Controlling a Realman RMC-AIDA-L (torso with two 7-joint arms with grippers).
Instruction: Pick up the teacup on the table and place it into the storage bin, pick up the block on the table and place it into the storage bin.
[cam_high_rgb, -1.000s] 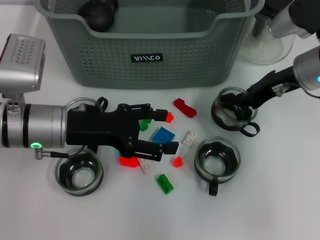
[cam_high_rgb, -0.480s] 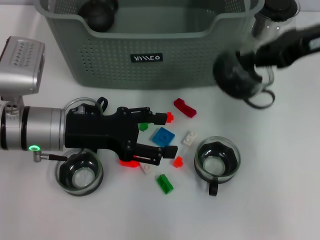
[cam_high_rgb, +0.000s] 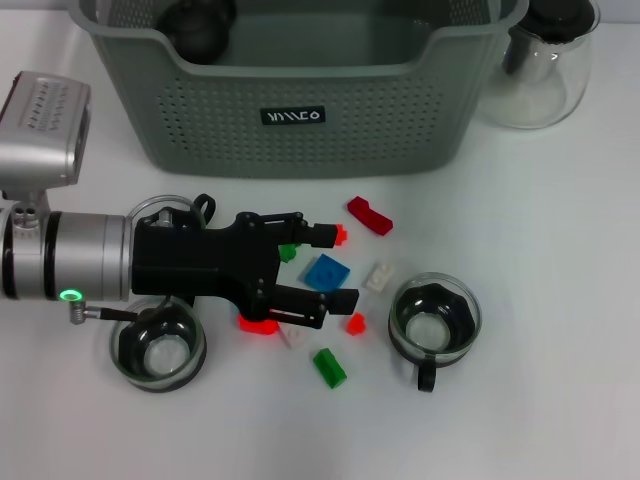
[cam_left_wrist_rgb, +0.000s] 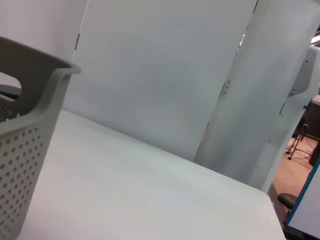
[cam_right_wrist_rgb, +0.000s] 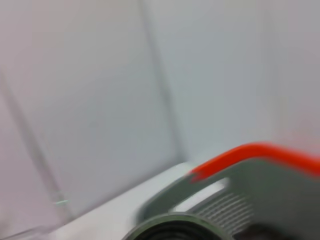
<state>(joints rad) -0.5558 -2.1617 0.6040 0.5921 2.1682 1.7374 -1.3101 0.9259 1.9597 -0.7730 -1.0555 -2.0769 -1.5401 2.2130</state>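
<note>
Hovering low over scattered blocks, left hand (cam_high_rgb: 335, 265) spread open, nothing held; red block (cam_high_rgb: 258, 323) just under lower finger. Right hand w/ teacup gone from head view, prob. above storage bin (cam_high_rgb: 300, 110); grip can't tell.

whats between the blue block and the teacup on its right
In the head view, one small white block lies between the blue block and the teacup.

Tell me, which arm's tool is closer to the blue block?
Left. The left tool hovers open right beside the blue block, among the scattered blocks. The right tool is out of the head view, farther away.
</note>
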